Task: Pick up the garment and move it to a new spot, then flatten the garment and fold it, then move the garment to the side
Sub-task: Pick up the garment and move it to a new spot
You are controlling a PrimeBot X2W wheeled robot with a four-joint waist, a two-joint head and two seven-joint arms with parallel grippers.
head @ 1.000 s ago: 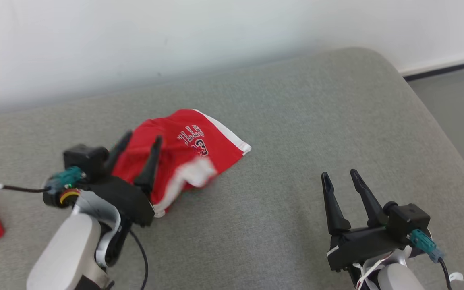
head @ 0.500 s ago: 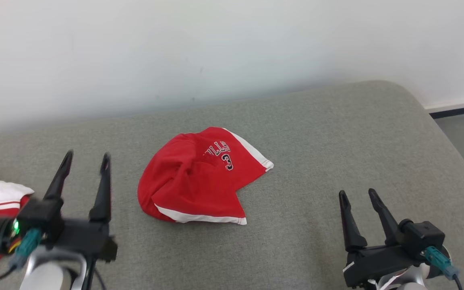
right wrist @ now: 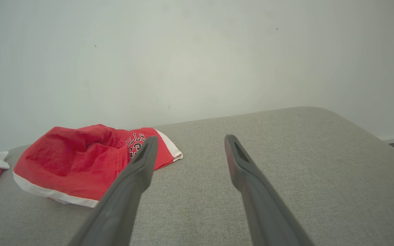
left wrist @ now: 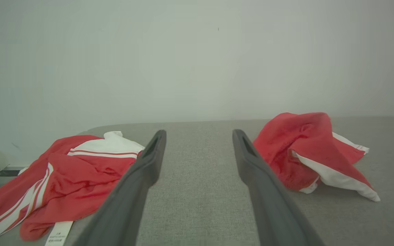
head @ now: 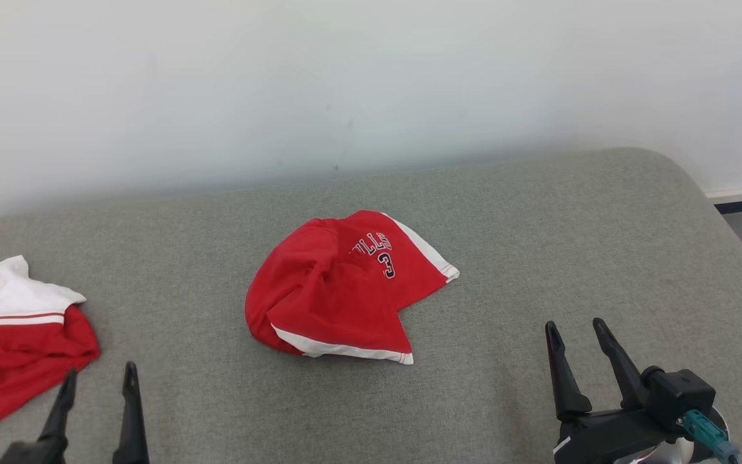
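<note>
Head view reads lettering on garment (head: 332, 303); left wrist view, its humped profile. Splayed wide, empty: left gripper (head: 100, 370), right gripper (head: 574, 323).

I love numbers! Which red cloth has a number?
The crumpled red garment with white trim in the middle shows a 3; the red garment with white stripes on the left shows none.

garment (head: 339, 290) | red shorts, white trim, number 3 | crumpled in a heap | middle of grey cushion (head: 538, 258)
</note>
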